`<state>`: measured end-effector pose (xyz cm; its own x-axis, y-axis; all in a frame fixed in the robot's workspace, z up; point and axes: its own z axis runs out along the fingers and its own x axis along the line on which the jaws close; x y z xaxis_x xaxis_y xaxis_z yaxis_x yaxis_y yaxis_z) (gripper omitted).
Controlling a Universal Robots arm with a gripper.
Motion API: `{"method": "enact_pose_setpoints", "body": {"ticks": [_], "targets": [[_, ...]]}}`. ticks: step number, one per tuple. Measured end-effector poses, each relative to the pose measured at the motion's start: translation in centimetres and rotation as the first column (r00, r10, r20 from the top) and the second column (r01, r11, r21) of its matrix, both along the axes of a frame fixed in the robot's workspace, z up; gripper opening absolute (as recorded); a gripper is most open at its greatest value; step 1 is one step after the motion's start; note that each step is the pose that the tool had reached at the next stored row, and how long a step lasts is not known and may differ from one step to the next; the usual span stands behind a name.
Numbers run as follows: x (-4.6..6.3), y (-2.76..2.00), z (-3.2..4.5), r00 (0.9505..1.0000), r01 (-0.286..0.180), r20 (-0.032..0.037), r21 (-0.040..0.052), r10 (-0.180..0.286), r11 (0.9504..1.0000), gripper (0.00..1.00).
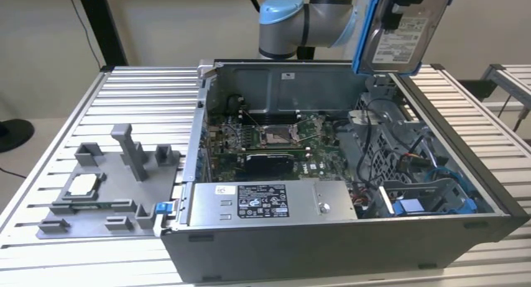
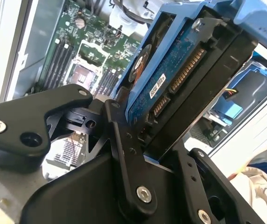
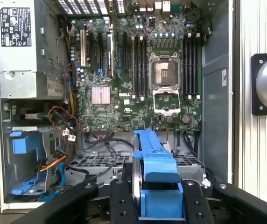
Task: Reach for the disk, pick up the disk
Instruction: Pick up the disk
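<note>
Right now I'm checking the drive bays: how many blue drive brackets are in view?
2. One frames the disk that the tool holds above the computer case; another sits in the bay at the case's front corner. Others may be hidden.

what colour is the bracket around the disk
Blue, clearest in the first wrist view, framing the disk as the bracket.

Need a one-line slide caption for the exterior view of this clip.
Gripper holds the disk in its blue bracket, lifted above the open computer case on the slatted table.

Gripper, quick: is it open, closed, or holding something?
Gripper: shut on the disk, held up above the open computer case.
</note>
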<state>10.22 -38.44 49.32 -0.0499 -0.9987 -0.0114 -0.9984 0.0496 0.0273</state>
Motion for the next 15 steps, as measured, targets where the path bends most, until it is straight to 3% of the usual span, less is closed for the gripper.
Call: {"method": "enact_pose_setpoints", "body": {"ticks": [15], "targets": [[0.0, -1.36, 0.00, 1.0000, 0.000, 0.0000, 0.0000, 0.000, 1.0000, 0.00]]}}
